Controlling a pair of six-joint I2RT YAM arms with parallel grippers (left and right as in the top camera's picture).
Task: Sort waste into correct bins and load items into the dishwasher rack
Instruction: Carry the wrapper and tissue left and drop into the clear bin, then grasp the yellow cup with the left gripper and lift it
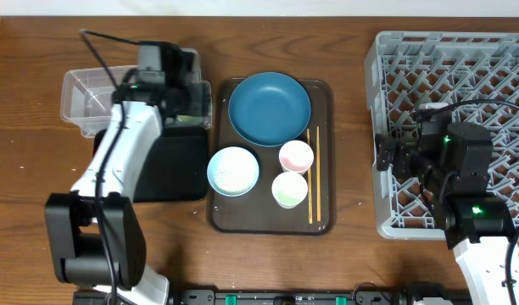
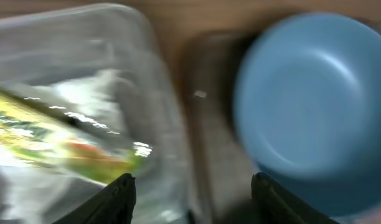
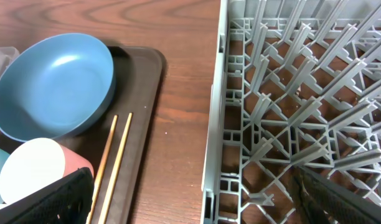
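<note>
The dishwasher rack (image 1: pixel 463 68) fills the right edge of the worktop (image 1: pixel 344 25) and holds nothing. My right tool (image 3: pixel 192 177) hangs over its left wall, spread wide and empty.

The brown serving tray (image 1: pixel 242 216) sits mid-worktop and carries the dark blue dish (image 1: pixel 270 108), the pale blue bowl (image 1: pixel 233 170), the pink cup (image 1: pixel 296 156), the green cup (image 1: pixel 289 190) and the chopsticks (image 1: pixel 313 174). None of them is loaded yet. Left of it lies the black tray (image 1: pixel 179 169), and toward the far left corner stands the clear tub (image 1: pixel 69 97).

My left tool (image 2: pixel 192 183) hovers between that tub and the dish, fingers partly open, gripping nothing. Through the blur, the wrapper (image 2: pixel 60 140) appears to lie inside the tub.

I judge waste sorting to be the step in hand, with the wrapper done. A white fleck on the serving tray may be a rice grain (image 2: pixel 200 94); I cannot tell. Next I must clear any rice, which calls for a fine pinch, before lifting dishes to the rack.
</note>
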